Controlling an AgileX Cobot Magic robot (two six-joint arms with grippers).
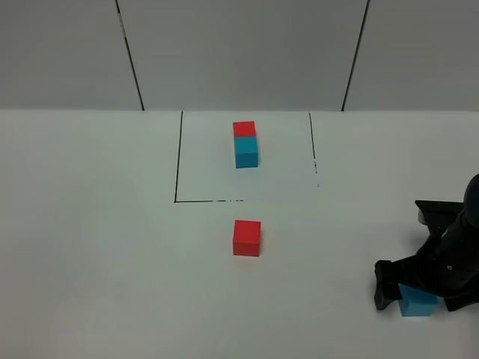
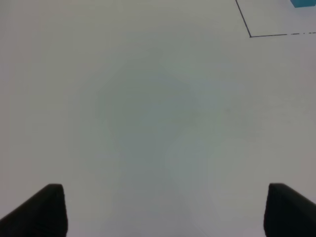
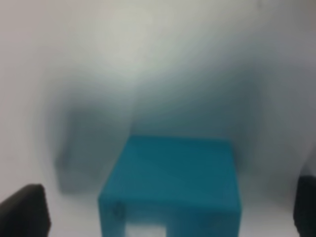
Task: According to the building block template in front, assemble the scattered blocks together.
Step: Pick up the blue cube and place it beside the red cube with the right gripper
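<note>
Presently the right gripper (image 1: 419,299) sits low on the white table (image 1: 112,262) at the near right, its jaws spread wide to either side of the loose teal cube (image 1: 417,303). In the right wrist view the cube (image 3: 173,173) stands between the two dark fingers (image 3: 24,212), with bare table showing on both sides, so nothing is clamped. The picture there is blurred. The loose red cube (image 1: 247,238) rests alone near the middle of the table, well apart from the teal one and just outside the near edge of the black outline (image 1: 178,157). Inside that outline lies the building block template (image 1: 245,144), its red block on the far side touching its teal block. The left gripper (image 2: 167,212) hangs over bare table with jaws wide and empty.
</note>
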